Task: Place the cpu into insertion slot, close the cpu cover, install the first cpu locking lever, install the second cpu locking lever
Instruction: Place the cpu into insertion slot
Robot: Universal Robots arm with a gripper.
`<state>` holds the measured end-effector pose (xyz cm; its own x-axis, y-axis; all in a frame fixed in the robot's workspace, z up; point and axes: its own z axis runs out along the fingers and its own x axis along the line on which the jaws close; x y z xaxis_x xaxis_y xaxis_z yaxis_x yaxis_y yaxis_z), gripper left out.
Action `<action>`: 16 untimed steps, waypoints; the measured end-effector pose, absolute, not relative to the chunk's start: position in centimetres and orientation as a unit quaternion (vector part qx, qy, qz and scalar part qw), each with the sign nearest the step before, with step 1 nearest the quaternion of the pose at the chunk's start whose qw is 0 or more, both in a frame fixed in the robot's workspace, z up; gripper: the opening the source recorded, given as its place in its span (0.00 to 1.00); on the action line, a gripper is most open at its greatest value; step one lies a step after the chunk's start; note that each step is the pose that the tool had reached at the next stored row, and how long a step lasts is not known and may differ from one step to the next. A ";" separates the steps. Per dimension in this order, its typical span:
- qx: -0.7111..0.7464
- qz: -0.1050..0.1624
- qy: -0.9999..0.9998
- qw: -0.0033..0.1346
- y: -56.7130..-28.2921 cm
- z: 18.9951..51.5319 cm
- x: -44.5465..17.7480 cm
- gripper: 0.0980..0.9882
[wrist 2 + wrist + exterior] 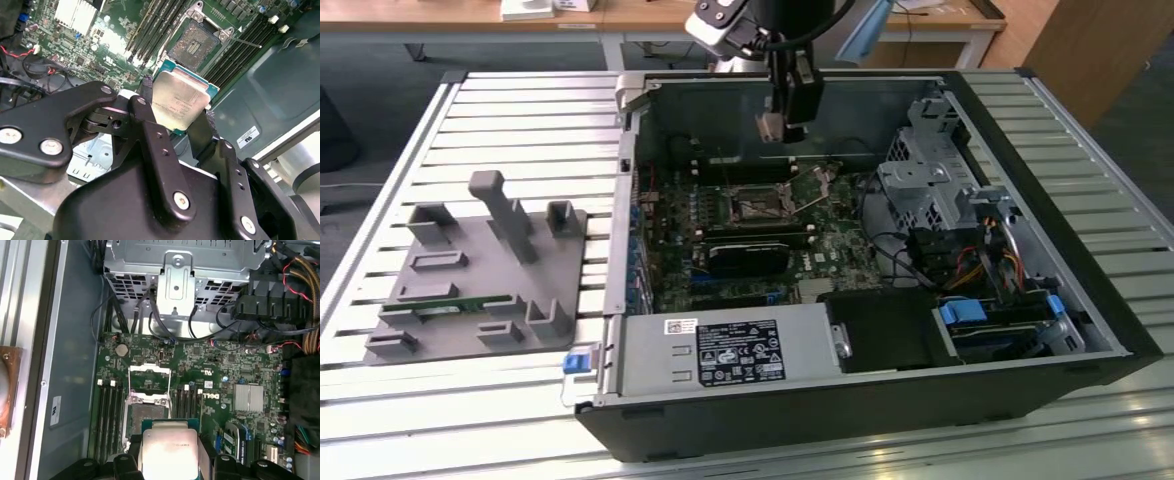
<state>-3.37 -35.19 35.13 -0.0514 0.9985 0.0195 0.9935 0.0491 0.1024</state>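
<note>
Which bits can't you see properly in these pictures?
- The cpu: its underside faces away from both wrist views.
- The insertion slot: part is hidden behind the cpu in the first wrist view.
- The hand: in the exterior view it is too small to show its grip on the cpu.

In the first wrist view the cpu [167, 452] hides part of the insertion slot [143, 412].

Free air above open insertion slot [199, 44], memory slots [150, 27] flanking
</note>
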 end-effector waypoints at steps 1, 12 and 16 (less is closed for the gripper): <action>0.688 0.044 0.724 0.028 -35.1 35.0 -3.4 0.48; 0.690 0.044 0.722 0.028 -34.0 33.0 -3.4 0.48; 0.690 0.043 0.722 0.029 -34.0 32.3 -3.4 0.48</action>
